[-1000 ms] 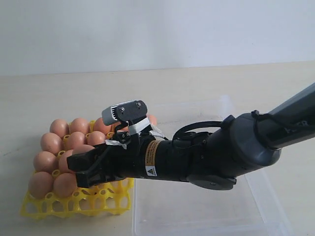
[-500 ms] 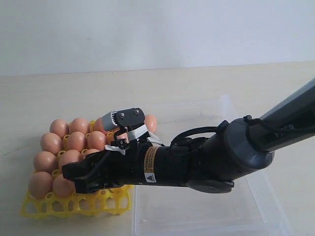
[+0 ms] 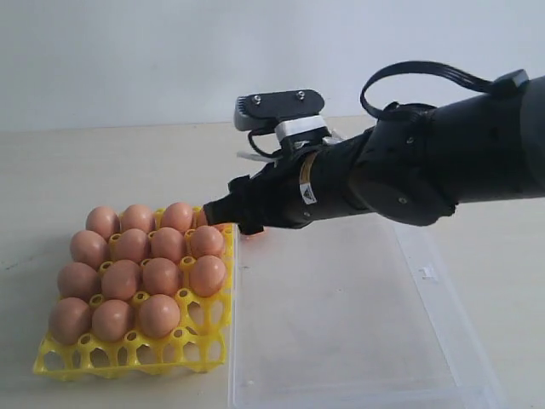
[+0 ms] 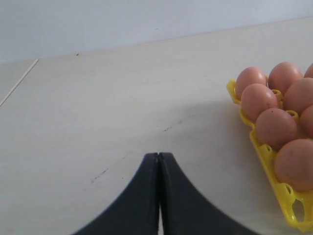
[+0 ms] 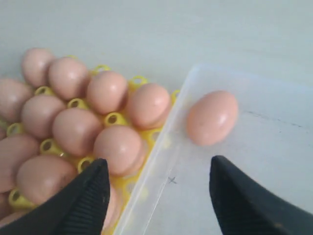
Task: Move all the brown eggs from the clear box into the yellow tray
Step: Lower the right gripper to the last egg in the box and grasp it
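Note:
The yellow tray [image 3: 128,362] sits at the left with several brown eggs [image 3: 143,274] in its cups. One brown egg [image 5: 212,117] lies in the far left corner of the clear box [image 3: 341,341]; in the exterior view my arm hides nearly all of it. My right gripper [image 3: 228,218] hangs open and empty above that corner, over the box wall [image 5: 195,73] beside the tray [image 5: 115,119]; in the wrist view the egg lies just beyond its open jaws [image 5: 159,161]. My left gripper [image 4: 158,154] is shut on nothing over bare table, left of the tray [image 4: 266,156].
The tray and the box lie side by side on a pale tabletop [image 3: 85,170], against a white wall behind. The tray's front right cups [image 3: 200,341] hold nothing. The box floor holds only the one egg.
My right gripper, low over the tray's front row, opened further, left an egg there, then rose and drew back right to the box's far corner.

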`<state>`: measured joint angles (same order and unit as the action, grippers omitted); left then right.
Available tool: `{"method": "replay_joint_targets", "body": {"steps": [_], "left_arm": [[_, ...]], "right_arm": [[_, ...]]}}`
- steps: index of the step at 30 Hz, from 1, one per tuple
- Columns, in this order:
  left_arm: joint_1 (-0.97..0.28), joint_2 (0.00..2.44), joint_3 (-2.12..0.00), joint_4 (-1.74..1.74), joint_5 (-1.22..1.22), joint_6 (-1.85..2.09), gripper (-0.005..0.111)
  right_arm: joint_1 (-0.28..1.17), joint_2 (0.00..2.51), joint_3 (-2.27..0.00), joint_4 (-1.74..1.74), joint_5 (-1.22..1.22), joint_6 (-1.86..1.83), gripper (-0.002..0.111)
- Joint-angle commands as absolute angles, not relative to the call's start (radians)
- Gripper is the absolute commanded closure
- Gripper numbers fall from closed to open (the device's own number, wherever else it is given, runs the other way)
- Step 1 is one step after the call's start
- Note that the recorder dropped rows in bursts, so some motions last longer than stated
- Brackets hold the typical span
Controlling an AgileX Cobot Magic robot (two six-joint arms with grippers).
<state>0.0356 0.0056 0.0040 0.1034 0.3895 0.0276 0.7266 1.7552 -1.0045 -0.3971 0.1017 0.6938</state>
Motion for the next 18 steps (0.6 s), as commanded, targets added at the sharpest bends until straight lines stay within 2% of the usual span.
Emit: {"method": "replay_joint_targets", "body": {"steps": [1,10,18], "left_arm": [[0.028,0.000,0.000,0.101,0.380,0.021,0.107],[0.028,0.000,0.000,0.101,0.380,0.021,0.107],[0.028,0.000,0.000,0.101,0.380,0.021,0.107]], "right_arm": [[0.666,1.835,-1.084,-0.307,0.139,0.681,0.051],[0.615,2.037,-1.250,-0.249,0.162,0.681,0.051],[0.614,2.108,-1.338,-0.237,0.179,0.674,0.051]]}}
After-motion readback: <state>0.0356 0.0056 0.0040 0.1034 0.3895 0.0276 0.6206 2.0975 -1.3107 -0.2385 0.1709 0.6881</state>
